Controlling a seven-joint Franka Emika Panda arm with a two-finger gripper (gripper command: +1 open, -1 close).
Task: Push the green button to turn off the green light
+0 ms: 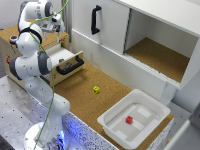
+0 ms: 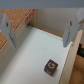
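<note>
Hovering at the exterior view's left with end effector (image 1: 56,25) spread wide, nothing between the fingers (image 2: 7,30), above the open drawer (image 1: 65,57). Inside that drawer, a purple cube (image 2: 51,65) bearing a yellow mark, perhaps a G, too blurred to be sure. Further right on the bench (image 1: 80,95): yellow cube (image 1: 96,89), then white tub (image 1: 117,105) with red cube (image 1: 129,120). Green button not made out in either view, possibly hidden behind the arm. Judged to be at the approach step; next, locating the button and pressing straight onto it.
</note>
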